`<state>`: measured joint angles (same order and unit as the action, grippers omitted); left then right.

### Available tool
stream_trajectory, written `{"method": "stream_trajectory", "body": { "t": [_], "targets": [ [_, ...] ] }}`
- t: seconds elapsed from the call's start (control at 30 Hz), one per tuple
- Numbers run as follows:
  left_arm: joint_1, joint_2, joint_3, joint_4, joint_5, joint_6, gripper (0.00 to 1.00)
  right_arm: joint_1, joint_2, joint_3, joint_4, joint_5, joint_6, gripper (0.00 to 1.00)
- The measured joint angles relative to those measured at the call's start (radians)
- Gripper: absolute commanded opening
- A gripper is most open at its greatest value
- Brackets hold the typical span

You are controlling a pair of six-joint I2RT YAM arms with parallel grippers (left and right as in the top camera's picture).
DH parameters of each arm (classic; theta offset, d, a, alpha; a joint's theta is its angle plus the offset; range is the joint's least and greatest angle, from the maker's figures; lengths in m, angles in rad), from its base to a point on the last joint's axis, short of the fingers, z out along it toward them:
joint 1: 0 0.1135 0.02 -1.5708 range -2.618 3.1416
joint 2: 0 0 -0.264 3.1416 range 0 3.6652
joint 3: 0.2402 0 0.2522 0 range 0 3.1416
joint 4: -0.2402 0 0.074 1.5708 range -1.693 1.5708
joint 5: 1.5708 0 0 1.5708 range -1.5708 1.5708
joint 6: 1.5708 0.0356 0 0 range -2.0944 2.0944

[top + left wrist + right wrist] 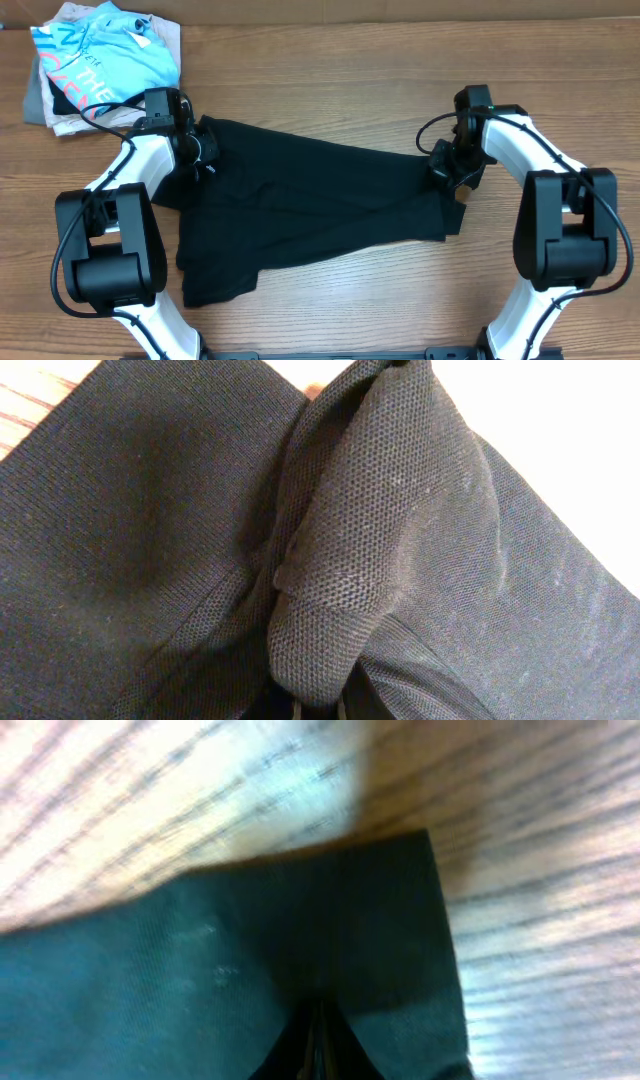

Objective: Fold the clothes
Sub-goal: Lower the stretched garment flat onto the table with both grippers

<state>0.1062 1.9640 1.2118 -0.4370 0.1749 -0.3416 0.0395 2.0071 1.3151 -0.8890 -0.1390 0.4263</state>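
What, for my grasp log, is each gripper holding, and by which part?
Both pinch the black garment: the left gripper holds a bunched fold at its far left corner, the right gripper its right edge.

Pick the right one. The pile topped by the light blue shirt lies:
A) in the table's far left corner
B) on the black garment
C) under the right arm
A: the light blue shirt tops a pile in the table's far left corner, off the black garment.
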Motion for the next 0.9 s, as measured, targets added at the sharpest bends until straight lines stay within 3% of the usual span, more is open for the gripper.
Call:
{"method": "stream_trajectory", "body": {
  "t": [0.37, 0.9],
  "targets": [
    [0.000, 0.000, -0.004, 0.032, 0.007, -0.002, 0.04, -0.007, -0.002, -0.048, 0.235, -0.080, 0.021, 0.04],
    [0.000, 0.080, -0.022, 0.392, 0.000, -0.109, 0.04, -0.118, 0.098, 0.084, 0.412, -0.078, 0.025, 0.04]
  ]
}}
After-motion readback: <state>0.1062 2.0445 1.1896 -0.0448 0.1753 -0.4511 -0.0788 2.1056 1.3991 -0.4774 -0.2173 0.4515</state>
